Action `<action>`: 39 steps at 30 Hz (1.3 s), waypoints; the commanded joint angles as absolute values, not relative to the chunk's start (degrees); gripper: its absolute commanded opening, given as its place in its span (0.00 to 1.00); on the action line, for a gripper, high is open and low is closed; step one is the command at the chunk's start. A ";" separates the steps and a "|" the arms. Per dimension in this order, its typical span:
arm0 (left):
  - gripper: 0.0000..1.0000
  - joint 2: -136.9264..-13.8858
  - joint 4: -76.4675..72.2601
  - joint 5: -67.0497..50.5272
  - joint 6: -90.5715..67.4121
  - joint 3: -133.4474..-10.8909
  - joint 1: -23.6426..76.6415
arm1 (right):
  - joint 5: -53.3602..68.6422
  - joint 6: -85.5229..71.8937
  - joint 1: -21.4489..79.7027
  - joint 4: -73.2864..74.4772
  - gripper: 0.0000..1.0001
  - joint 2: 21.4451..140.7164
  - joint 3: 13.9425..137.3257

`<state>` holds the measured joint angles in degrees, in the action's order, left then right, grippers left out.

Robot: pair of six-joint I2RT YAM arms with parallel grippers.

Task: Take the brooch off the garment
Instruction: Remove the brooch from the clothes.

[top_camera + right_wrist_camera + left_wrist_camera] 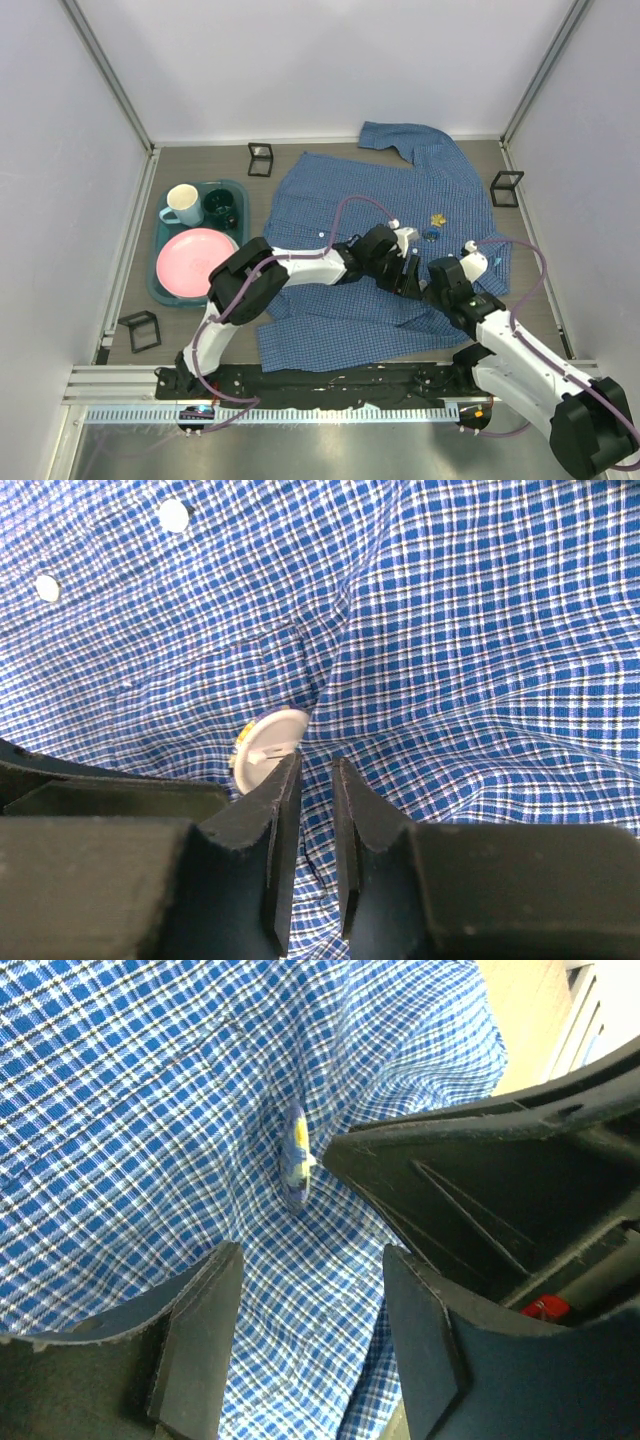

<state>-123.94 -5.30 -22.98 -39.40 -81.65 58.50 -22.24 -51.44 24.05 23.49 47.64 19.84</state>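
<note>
**Step in hand:** approach to the brooch (266, 742), which is not yet freed. It sits fastened to the checked shirt (340, 195), which lies spread on the bench (200, 165). Both wrists are gathered over the shirt's right part in the overhead view.

**Pincer states:**
- The right pincer (317, 765) has its jaws drawn almost together. Only cloth shows through the narrow slit between them. One fingertip meets the brooch's pale disc, and nothing is grasped.
- The left pincer (312, 1260) is released, jaws wide, straddling cloth just below the brooch.

**Next move (judgement):**
1. Clench the left pincer on the cloth beside the brooch to hold it down.
2. Part the right pincer, seat it across the disc rim, and draw away.

The cloth is likely to lift with the brooch unless it is held.

**Not determinable:**
- The fastening is hidden.
- The left wrist view shows the brooch edge-on only.
- Overhead, a gold ornament (438, 218) and a blue ornament (431, 235) lie just beyond the pincers. Which one the wrist views show cannot be settled.
- The arms mask the fingertips overhead.
</note>
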 commanded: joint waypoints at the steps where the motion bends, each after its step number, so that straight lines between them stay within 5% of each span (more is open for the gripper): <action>1: 0.63 -118.04 -0.72 -25.57 -35.78 -82.88 56.34 | -24.17 -50.63 24.52 25.57 0.25 45.27 23.38; 5: 0.64 -121.09 4.83 -30.91 -35.77 -87.88 52.48 | -25.13 -50.71 24.35 25.93 0.24 43.86 23.21; 11: 0.44 -131.03 16.94 -35.68 -33.49 -103.43 52.21 | -26.01 -50.62 24.43 25.66 0.22 43.68 23.29; 18: 0.54 -134.56 21.70 -33.49 -31.21 -108.98 53.08 | -28.12 -55.63 24.43 31.19 0.20 43.24 23.55; 29: 0.54 -136.14 20.13 -27.78 -34.63 -110.30 55.81 | -31.65 -55.64 24.43 36.04 0.19 42.37 26.54; 33: 0.52 -136.58 20.04 -25.05 -35.51 -111.09 55.81 | -30.50 -55.20 24.43 35.51 0.19 40.70 25.93; 39: 0.37 -139.74 22.24 -24.17 -36.30 -115.57 55.81 | -29.45 -54.32 24.43 35.33 0.19 39.64 25.75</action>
